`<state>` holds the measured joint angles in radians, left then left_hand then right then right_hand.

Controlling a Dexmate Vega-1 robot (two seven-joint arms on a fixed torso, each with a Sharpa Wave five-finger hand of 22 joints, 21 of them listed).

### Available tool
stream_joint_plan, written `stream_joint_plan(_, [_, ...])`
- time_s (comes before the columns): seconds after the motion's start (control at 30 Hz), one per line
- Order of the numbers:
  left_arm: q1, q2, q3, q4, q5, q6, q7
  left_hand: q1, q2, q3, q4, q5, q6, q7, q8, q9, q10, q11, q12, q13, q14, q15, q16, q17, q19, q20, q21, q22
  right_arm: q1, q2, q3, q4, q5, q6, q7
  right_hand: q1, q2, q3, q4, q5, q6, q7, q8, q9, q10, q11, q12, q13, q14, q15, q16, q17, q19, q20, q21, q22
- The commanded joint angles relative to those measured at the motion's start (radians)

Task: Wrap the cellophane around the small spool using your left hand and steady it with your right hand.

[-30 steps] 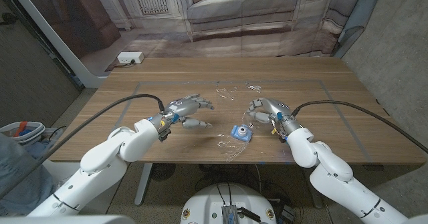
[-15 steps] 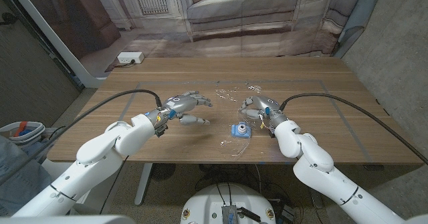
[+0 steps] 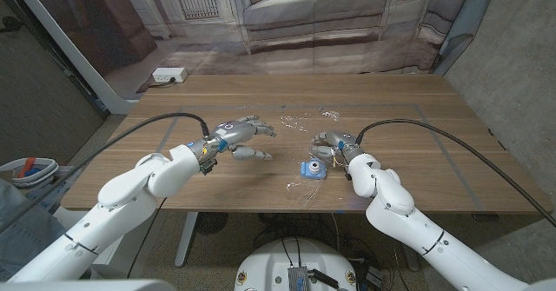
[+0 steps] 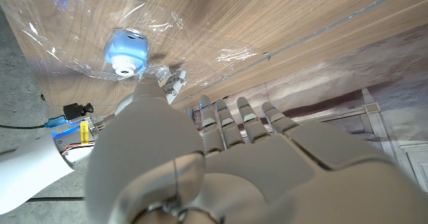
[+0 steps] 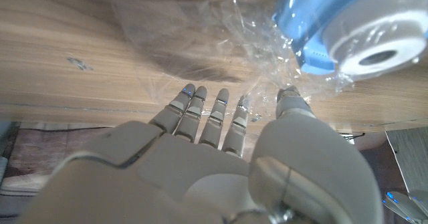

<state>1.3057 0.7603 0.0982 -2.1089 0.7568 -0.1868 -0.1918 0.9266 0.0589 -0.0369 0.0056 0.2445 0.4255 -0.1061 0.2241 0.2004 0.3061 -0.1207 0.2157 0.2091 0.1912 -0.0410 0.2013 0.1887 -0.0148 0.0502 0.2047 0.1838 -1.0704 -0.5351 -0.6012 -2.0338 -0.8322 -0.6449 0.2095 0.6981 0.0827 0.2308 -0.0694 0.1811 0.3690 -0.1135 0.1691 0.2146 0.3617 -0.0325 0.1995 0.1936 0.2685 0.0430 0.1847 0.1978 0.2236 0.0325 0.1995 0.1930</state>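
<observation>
Head view: left robot hand (image 3: 241, 138) is spread wide beside the spool (image 3: 310, 168); right robot hand (image 3: 334, 145) touches its cellophane (image 3: 300, 187), grip unclear.

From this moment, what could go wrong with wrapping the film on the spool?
1. The spool stands free on the table; the right robot hand is close but does not hold it, so a pull on the cellophane may tip or drag it.
2. The left robot hand is open and apart from the film, which lies thin and crumpled, so a grasp may miss or tear it.
</observation>
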Motion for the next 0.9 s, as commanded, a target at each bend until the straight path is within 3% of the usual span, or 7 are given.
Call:
stream_joint_plan(0.03, [0.057, -0.019, -0.018, -0.048, 0.039, 0.086, -0.022, 0.008, 0.009, 0.001, 0.001, 0.003, -0.046, 0.006, -0.019, 0.0, -0.012, 0.004, -0.001, 0.003, -0.002, -0.038, -0.005, 0.002, -0.008, 0.003, 0.003, 0.005, -0.075, -0.012, 0.075, -0.095, 0.072, -0.005, -0.079, -0.054, -0.015, -0.023, 0.015, -0.007, -0.108, 0.029, 0.001, -0.004, -0.043, 0.019, -0.003, 0.003, -0.04, 0.021, -0.004, 0.001, -0.015, 0.01, 0.003, 0.002])
stream_joint_plan(0.3, [0.17, -0.061, -0.049, -0.11, 0.082, 0.147, 0.047, 0.01, 0.009, -0.001, -0.001, 0.002, -0.091, 0.006, -0.032, 0.001, -0.003, 0.0, 0.003, 0.003, 0.004, -0.035, -0.003, 0.001, -0.002, -0.001, 0.006, 0.005, -0.181, -0.024, 0.189, -0.137, 0.193, 0.179, -0.264, -0.13, -0.035, -0.059, 0.045, -0.007, -0.156, 0.043, 0.009, -0.009, -0.075, 0.032, -0.002, 0.004, -0.071, 0.03, -0.003, 0.002, -0.028, 0.027, 0.002, 0.002])
stream_joint_plan(0.57, [0.214, -0.089, -0.023, -0.16, 0.131, 0.218, 0.029, 0.015, 0.003, -0.004, -0.005, 0.0, -0.122, 0.015, -0.038, 0.001, 0.006, -0.007, 0.005, 0.003, 0.016, -0.042, 0.0, 0.0, 0.004, 0.0, 0.008, 0.005, -0.237, -0.034, 0.286, -0.098, 0.322, 0.371, -0.364, -0.204, -0.038, -0.088, 0.079, -0.004, -0.114, 0.06, 0.032, -0.013, -0.068, 0.041, 0.01, 0.002, -0.079, 0.001, 0.004, 0.002, -0.025, -0.013, 0.007, 0.001])
stream_joint_plan(0.73, [0.211, -0.107, 0.004, -0.178, 0.143, 0.249, 0.013, 0.017, 0.0, -0.005, -0.007, 0.0, -0.11, 0.02, -0.03, 0.002, 0.012, -0.01, 0.007, 0.003, 0.019, -0.044, 0.0, -0.001, 0.006, 0.0, 0.009, 0.005, -0.248, -0.049, 0.314, -0.101, 0.356, 0.383, -0.337, -0.217, -0.039, -0.094, 0.084, -0.003, -0.099, 0.059, 0.036, -0.014, -0.061, 0.042, 0.013, 0.001, -0.077, -0.002, 0.005, 0.001, -0.024, -0.016, 0.007, 0.001])
stream_joint_plan(0.83, [0.202, -0.112, 0.015, -0.18, 0.138, 0.255, 0.003, 0.018, 0.0, -0.006, -0.008, 0.0, -0.101, 0.019, -0.025, 0.002, 0.013, -0.01, 0.006, 0.003, 0.02, -0.043, 0.0, -0.001, 0.006, 0.0, 0.008, 0.005, -0.249, -0.068, 0.317, -0.118, 0.356, 0.352, -0.292, -0.222, -0.044, -0.097, 0.082, -0.002, -0.095, 0.055, 0.037, -0.015, -0.08, 0.043, 0.007, 0.001, -0.092, 0.012, -0.001, -0.002, -0.042, -0.004, 0.001, 0.0])
stream_joint_plan(0.9, [0.19, -0.113, 0.02, -0.174, 0.129, 0.252, -0.002, 0.018, 0.0, -0.006, -0.008, 0.0, -0.094, 0.019, -0.021, 0.002, 0.013, -0.009, 0.006, 0.003, 0.021, -0.043, 0.0, -0.001, 0.006, 0.001, 0.008, 0.005, -0.238, -0.088, 0.301, -0.14, 0.334, 0.292, -0.235, -0.212, -0.048, -0.096, 0.07, 0.001, -0.081, 0.045, 0.041, -0.016, -0.114, 0.047, -0.002, 0.0, -0.117, 0.029, -0.007, -0.007, -0.063, 0.014, -0.005, -0.001])
